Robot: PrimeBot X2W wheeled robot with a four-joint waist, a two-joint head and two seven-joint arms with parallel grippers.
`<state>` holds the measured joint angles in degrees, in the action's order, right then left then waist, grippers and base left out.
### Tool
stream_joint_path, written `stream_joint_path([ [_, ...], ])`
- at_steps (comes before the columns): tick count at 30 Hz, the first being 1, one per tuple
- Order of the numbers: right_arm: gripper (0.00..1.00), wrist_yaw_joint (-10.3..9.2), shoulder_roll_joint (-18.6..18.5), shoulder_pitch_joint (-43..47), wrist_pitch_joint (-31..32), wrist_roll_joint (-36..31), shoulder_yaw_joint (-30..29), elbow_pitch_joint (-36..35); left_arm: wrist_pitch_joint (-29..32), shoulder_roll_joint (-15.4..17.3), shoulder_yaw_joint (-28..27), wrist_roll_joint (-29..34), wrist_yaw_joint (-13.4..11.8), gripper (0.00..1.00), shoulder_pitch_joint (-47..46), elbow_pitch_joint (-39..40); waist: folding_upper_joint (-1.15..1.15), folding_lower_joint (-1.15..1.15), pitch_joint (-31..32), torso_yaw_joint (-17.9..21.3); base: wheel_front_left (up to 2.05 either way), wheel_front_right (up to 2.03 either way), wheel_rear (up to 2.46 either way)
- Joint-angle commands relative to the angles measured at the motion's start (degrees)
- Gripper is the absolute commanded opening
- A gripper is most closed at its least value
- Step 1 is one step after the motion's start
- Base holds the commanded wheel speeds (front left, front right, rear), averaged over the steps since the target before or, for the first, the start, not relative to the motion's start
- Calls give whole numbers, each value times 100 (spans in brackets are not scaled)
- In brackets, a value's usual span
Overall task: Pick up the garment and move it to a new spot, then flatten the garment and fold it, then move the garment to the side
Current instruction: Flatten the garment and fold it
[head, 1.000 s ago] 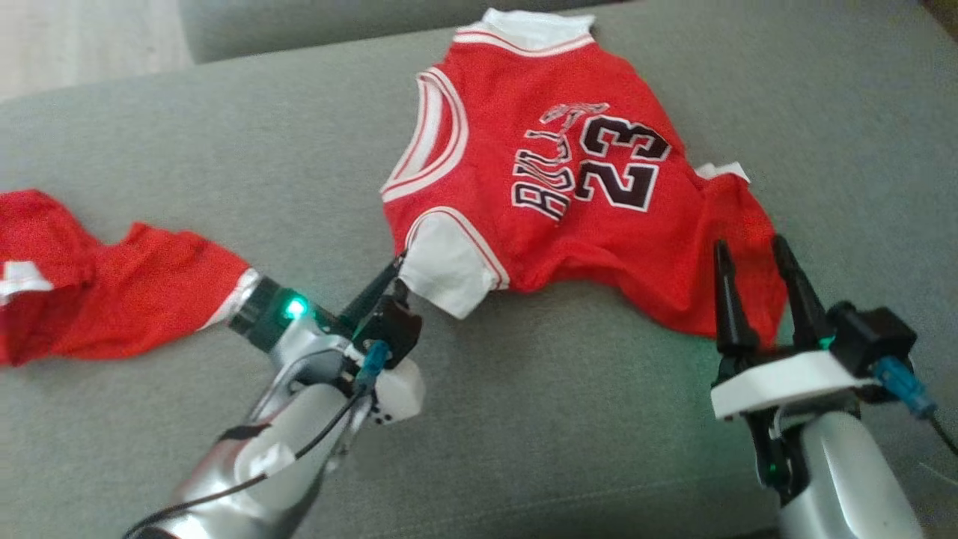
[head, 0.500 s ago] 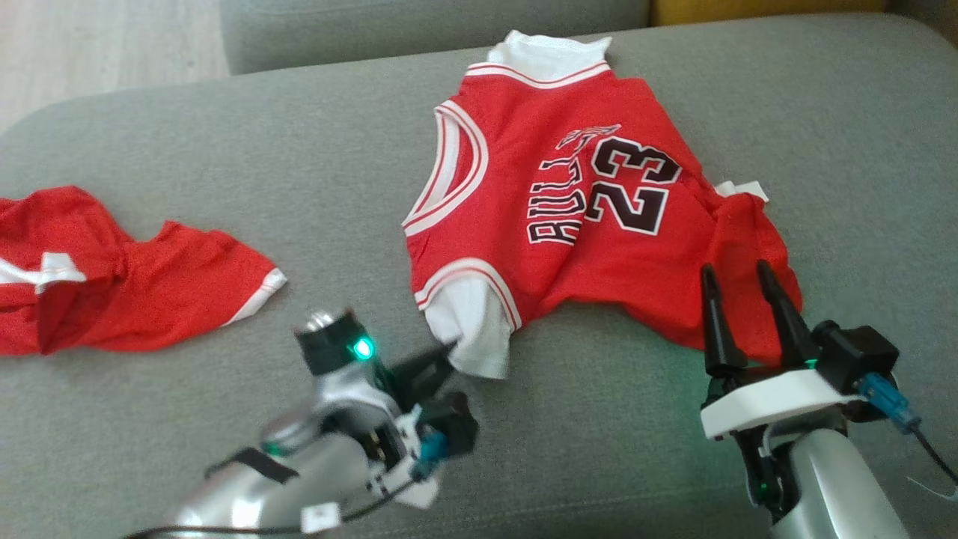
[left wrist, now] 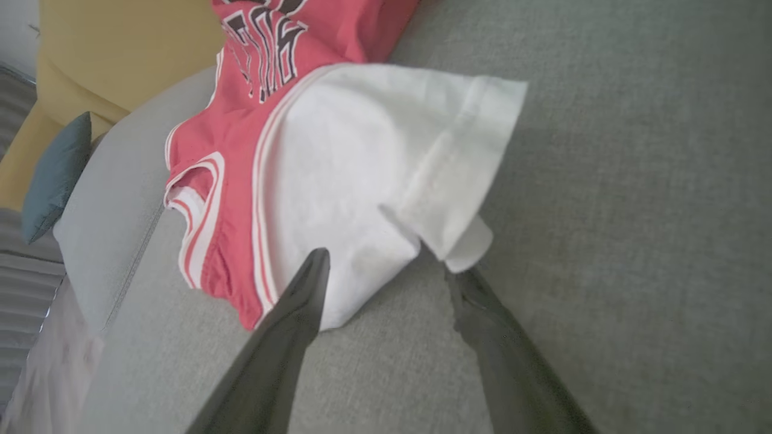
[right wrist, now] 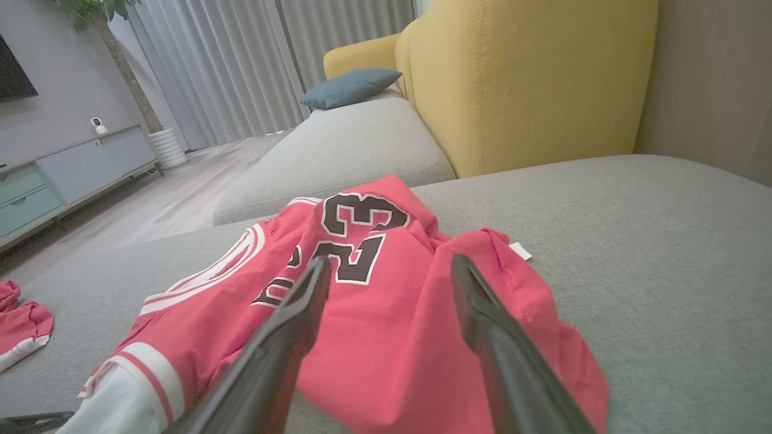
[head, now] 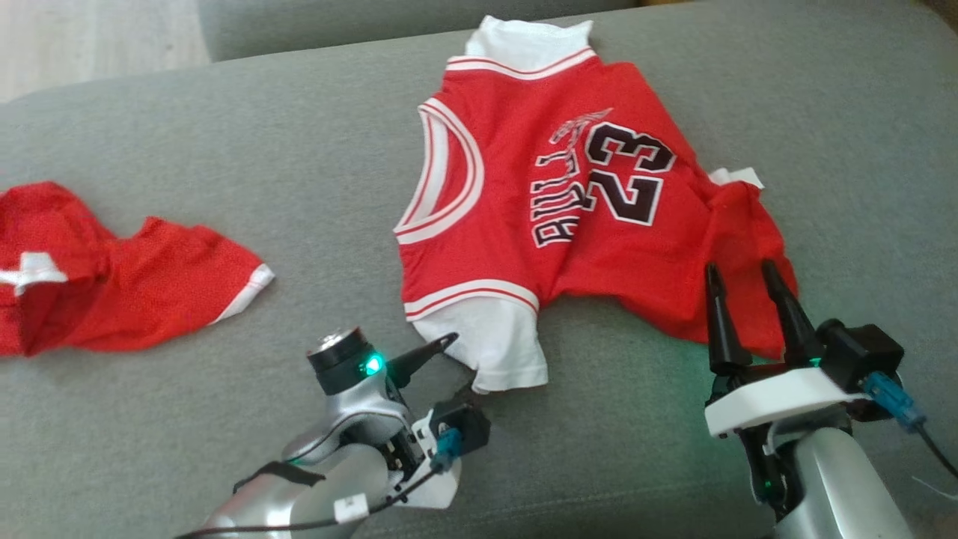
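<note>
**Entry: garment** (head: 569, 202). A red jersey with white sleeves, red-and-white trim at the neck and armholes, and black lettering with the number 23 on the chest.

**Location.** It lies face up on the grey sofa cushion (head: 224, 150), right of the middle. It is well apart from a second red cloth (head: 112, 277) lying at the left.

**Lie.** We read its long axis as running across the head view. The neck opening is to the left. The hem (head: 666, 314) is to the right and slants toward us. One white sleeve points away, while the near sleeve (head: 494, 344) points at us, fairly flat. The body is rumpled, with a fold running below the number and the hem corner bunched.

**Left gripper** (head: 462, 361). Jaws spread, pinching nothing, low over the cushion right at the near sleeve's cuff. In the left wrist view the cuff corner lies at one fingertip, and we cannot tell whether they touch.

**Right gripper** (head: 739, 266). Jaws spread and empty, with the tips over the bunched hem.

**Judgement.** Each arm has its own end in reach — the left is nearer the sleeve, the right nearer the hem. Flattening looks to call for drawing those two ends apart.
</note>
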<state>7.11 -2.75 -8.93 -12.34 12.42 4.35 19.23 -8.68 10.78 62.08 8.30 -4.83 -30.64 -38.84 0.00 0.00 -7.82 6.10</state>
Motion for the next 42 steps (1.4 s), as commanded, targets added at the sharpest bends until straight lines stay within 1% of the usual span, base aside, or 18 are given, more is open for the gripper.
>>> stream_joint_path([
  [1, 100, 37, -13, -176, -15, -51, 103, -184, -44, 72, -218, -31, -57, 100, -199, 117, 0, 0, 41, -70, 0, 0, 0],
  [6, 100, 37, -13, -136, -8, -49, 19, -183, -106, 228, -426, -313, -188, 100, -13, 196, 0, 0, 177, -314, 0, 0, 0],
  [8, 100, 37, -13, -124, -6, -44, 10, -188, -120, 328, -601, -506, -288, 100, 108, 298, 0, 0, 226, -387, 0, 0, 0],
  [9, 100, 37, -13, -106, -11, -32, 11, -200, -141, 436, -844, -750, -428, 100, 240, 436, 0, 0, 264, -445, 0, 0, 0],
  [11, 100, 37, -13, -75, -13, -23, 21, -217, -213, 516, -1151, -1060, -592, 100, 393, 635, 0, 0, 294, -484, 0, 0, 0],
  [14, 100, 37, -13, -13, -18, 3, 62, -262, -429, 478, -1860, -1819, -885, 100, 731, 1102, 0, 0, 320, -501, 0, 0, 0],
  [16, 100, 37, -13, 23, -25, 27, 92, -297, -538, 409, -2317, -2315, -1005, 100, 977, 1448, 0, 0, 322, -501, 0, 0, 0],
  [19, 100, 37, -13, 83, -47, 61, 144, -350, -615, 264, -2847, -2845, -1058, 100, 1306, 1968, 0, 0, 318, -486, 0, 0, 0],
  [21, 100, 37, -13, 130, -53, 56, 180, -373, -626, 143, -3099, -3022, -1034, 100, 1488, 2289, 0, 0, 308, -478, 0, 0, 0],
  [23, 100, 37, -13, 153, -50, 27, 194, -387, -628, 52, -3243, -3036, -976, 100, 1642, 2497, 0, 0, 292, -465, 0, 0, 0],
  [25, 100, 37, -13, 143, -32, 7, 198, -416, -629, -80, -3356, -3017, -842, 100, 1772, 2583, 0, 0, 255, -427, 0, 0, 0],
  [27, 100, 37, -13, 116, -15, -13, 180, -449, -630, -147, -3388, -2977, -745, 100, 1771, 2543, 0, 0, 219, -395, 0, 0, 0],
  [31, 100, 37, -13, 64, 13, -49, 143, -505, -630, -325, -3308, -3021, -477, 100, 1666, 2240, 0, 0, 122, -319, 0, 0, 0],
  [34, 100, 37, -13, 41, 25, -68, 139, -520, -551, -478, -3128, -3209, -144, 100, 1539, 1902, 0, 0, 41, -245, 0, 0, 0],
  [36, 100, 37, -13, 26, 25, -72, 147, -525, -391, -560, -3030, -3343, 8, 100, 1455, 1648, 0, 0, -10, -186, 0, 0, 0],
  [40, 100, 37, -13, -38, 18, -64, 160, -538, -104, -658, -2854, -3518, 211, 100, 1287, 1219, 0, 0, -120, -61, 0, 0, 0],
  [42, 100, 37, -13, -79, 12, -59, 173, -542, 17, -690, -2783, -3592, 272, 100, 1221, 1055, 0, 0, -175, -5, 0, 0, 0],
])
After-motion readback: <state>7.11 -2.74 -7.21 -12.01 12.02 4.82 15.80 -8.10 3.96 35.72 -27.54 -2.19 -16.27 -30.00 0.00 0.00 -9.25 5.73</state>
